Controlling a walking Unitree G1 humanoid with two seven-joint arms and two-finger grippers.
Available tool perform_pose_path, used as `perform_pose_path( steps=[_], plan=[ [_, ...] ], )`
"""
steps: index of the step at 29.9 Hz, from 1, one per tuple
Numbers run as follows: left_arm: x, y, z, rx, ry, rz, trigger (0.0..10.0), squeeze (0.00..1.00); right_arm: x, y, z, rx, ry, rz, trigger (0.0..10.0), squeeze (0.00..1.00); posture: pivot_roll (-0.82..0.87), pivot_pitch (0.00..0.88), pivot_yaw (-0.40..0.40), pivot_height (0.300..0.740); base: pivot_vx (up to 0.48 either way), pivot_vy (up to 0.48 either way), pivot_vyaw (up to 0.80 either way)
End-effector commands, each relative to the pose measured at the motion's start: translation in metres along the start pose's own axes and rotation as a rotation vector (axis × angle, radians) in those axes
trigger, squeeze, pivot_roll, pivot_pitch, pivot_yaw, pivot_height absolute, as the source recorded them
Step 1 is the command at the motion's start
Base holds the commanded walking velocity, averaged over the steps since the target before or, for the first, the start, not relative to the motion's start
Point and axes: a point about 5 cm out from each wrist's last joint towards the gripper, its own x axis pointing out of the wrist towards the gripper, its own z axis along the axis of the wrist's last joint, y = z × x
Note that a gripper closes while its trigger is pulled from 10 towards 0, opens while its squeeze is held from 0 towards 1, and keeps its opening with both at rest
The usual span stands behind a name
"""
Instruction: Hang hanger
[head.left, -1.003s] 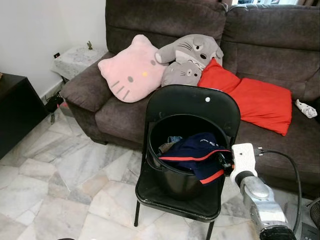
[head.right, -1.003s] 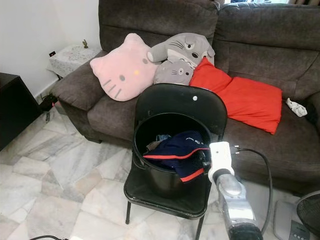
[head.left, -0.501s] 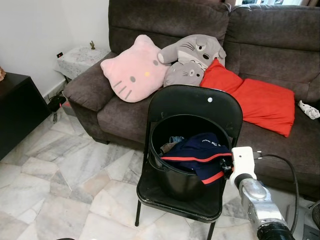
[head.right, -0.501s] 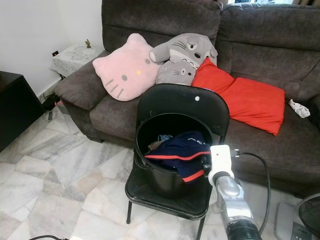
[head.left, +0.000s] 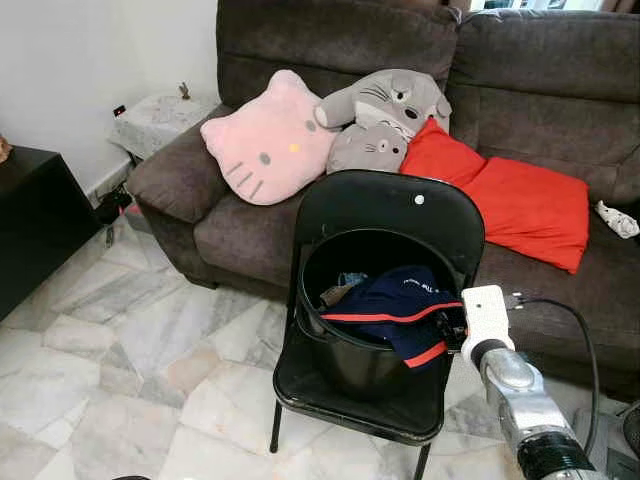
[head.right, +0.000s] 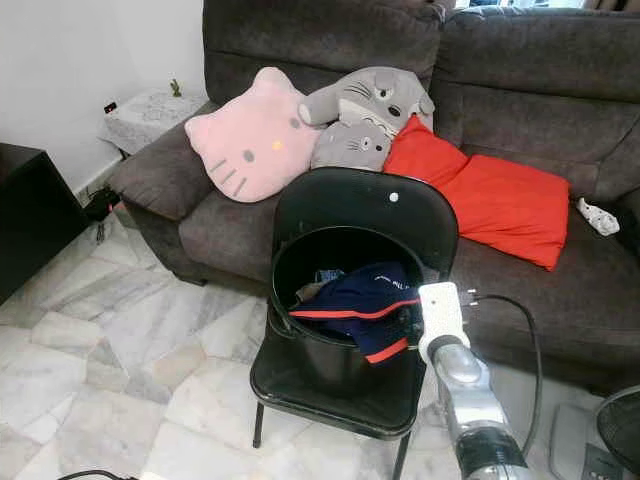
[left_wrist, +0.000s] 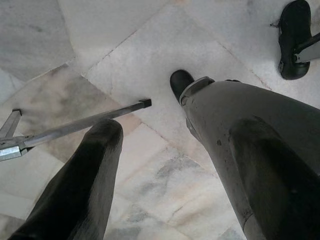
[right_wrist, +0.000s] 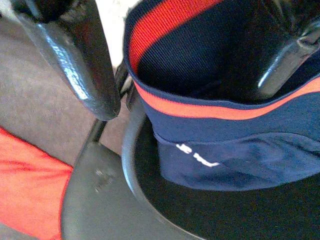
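Navy garment (head.left: 395, 310) covers bucket (head.left: 345, 355) mouth; chair back (head.left: 400, 205) blocks behind.

Dark brown sofa (head.left: 560, 90), marble floor (head.left: 120, 380), white wall (head.left: 80, 50), black cabinet (head.left: 30, 220).

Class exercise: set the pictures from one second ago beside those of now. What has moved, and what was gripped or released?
Almost nothing changed. The right gripper stays open at the navy garment draped over the black bucket's rim on the folding chair; nothing was gripped or released. The slight overall shift is the camera's. The left gripper hangs over the floor.

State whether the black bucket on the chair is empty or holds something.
Holds something: a navy garment with red trim drapes over the black bucket rim, other clothes beneath.
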Motion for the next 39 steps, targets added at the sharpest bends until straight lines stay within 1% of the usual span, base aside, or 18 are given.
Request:
perform_pose_path(
  steps=[1, 4, 5, 6, 7, 13, 16, 17, 18, 19, 20, 22, 26, 27, 28, 29, 30, 39],
  plan=[
    [-0.002, 0.004, -0.009, 0.010, 0.030, 0.008, 10.0, 0.00, 0.001, -0.002, 0.000, -0.030, 0.005, 0.006, 10.0, 1.00, -0.09, 0.089, 0.057, 0.740, 0.000, 0.000, 0.00],
    [-0.002, 0.004, -0.009, 0.012, 0.030, 0.008, 10.0, 0.00, 0.001, -0.006, 0.000, -0.044, 0.008, -0.005, 10.0, 1.00, -0.09, 0.088, 0.058, 0.740, 0.000, 0.000, 0.00],
    [-0.002, 0.004, -0.009, 0.014, 0.030, 0.008, 10.0, 0.00, 0.002, -0.010, 0.001, -0.059, 0.010, -0.023, 10.0, 0.46, -0.09, 0.086, 0.059, 0.740, 0.000, 0.000, 0.00],
    [-0.002, 0.004, -0.009, 0.014, 0.030, 0.008, 10.0, 0.00, 0.002, -0.012, 0.001, -0.063, 0.011, -0.029, 10.0, 0.46, -0.09, 0.086, 0.059, 0.740, 0.000, 0.000, 0.00],
    [-0.002, 0.004, -0.009, 0.015, 0.030, 0.007, 10.0, 0.00, 0.002, -0.014, 0.001, -0.071, 0.013, -0.038, 10.0, 0.00, -0.09, 0.085, 0.060, 0.740, 0.000, 0.000, 0.00],
    [-0.002, 0.005, -0.009, 0.018, 0.030, 0.007, 10.0, 0.00, 0.003, -0.018, 0.001, -0.078, 0.021, -0.053, 10.0, 0.00, -0.08, 0.087, 0.060, 0.740, 0.000, 0.000, 0.00],
    [-0.002, 0.005, -0.009, 0.019, 0.031, 0.007, 10.0, 0.00, 0.005, -0.017, 0.005, -0.083, -0.008, -0.041, 10.0, 0.00, -0.08, 0.088, 0.060, 0.740, 0.000, 0.000, 0.00],
    [-0.002, 0.005, -0.009, 0.018, 0.031, 0.008, 10.0, 0.00, 0.005, -0.016, 0.007, -0.077, -0.019, -0.035, 8.5, 0.00, -0.08, 0.088, 0.061, 0.740, 0.000, 0.000, 0.00],
    [-0.002, 0.005, -0.009, 0.018, 0.031, 0.008, 10.0, 0.00, 0.006, -0.015, 0.008, -0.075, -0.024, -0.034, 4.9, 0.00, -0.08, 0.090, 0.061, 0.740, 0.000, 0.000, 0.00],
    [-0.002, 0.005, -0.009, 0.018, 0.032, 0.009, 10.0, 0.00, 0.006, -0.014, 0.009, -0.071, -0.028, -0.032, 2.1, 0.00, -0.08, 0.091, 0.061, 0.740, 0.000, 0.000, 0.00],
    [-0.002, 0.005, -0.009, 0.018, 0.032, 0.009, 10.0, 0.00, 0.006, -0.014, 0.009, -0.072, -0.029, -0.030, 0.9, 0.00, -0.08, 0.091, 0.061, 0.740, 0.000, 0.000, 0.00],
    [-0.002, 0.005, -0.009, 0.018, 0.032, 0.009, 10.0, 0.00, 0.007, -0.013, 0.009, -0.077, -0.030, -0.026, 0.9, 0.00, -0.07, 0.093, 0.062, 0.740, 0.000, 0.000, 0.00],
    [-0.002, 0.005, -0.009, 0.018, 0.032, 0.009, 10.0, 0.00, 0.007, -0.011, 0.008, -0.076, -0.023, -0.023, 0.3, 0.00, -0.07, 0.096, 0.062, 0.740, 0.000, 0.000, 0.00],
    [-0.002, 0.005, -0.009, 0.018, 0.032, 0.009, 10.0, 0.00, 0.007, -0.010, 0.006, -0.075, -0.014, -0.027, 0.7, 0.00, -0.07, 0.096, 0.062, 0.740, 0.000, 0.000, 0.00],
    [-0.002, 0.005, -0.009, 0.018, 0.032, 0.009, 10.0, 0.00, 0.007, -0.010, 0.006, -0.075, -0.014, -0.027, 0.7, 0.00, -0.07, 0.096, 0.062, 0.740, 0.000, 0.000, 0.00],
    [-0.002, 0.005, -0.009, 0.018, 0.032, 0.009, 10.0, 0.00, 0.007, -0.010, 0.003, -0.069, 0.004, -0.036, 3.6, 0.00, -0.07, 0.098, 0.063, 0.740, 0.000, 0.000, 0.00],
    [-0.002, 0.005, -0.009, 0.019, 0.032, 0.009, 10.0, 0.00, 0.007, -0.010, -0.001, -0.063, 0.023, -0.044, 10.0, 0.00, -0.07, 0.098, 0.064, 0.740, 0.000, 0.000, 0.00],
    [-0.002, 0.005, -0.009, 0.023, 0.032, 0.007, 10.0, 0.00, 0.007, -0.003, -0.008, 0.007, 0.050, -0.037, 10.0, 0.00, -0.07, 0.099, 0.064, 0.740, 0.000, 0.000, 0.00]
  ],
)
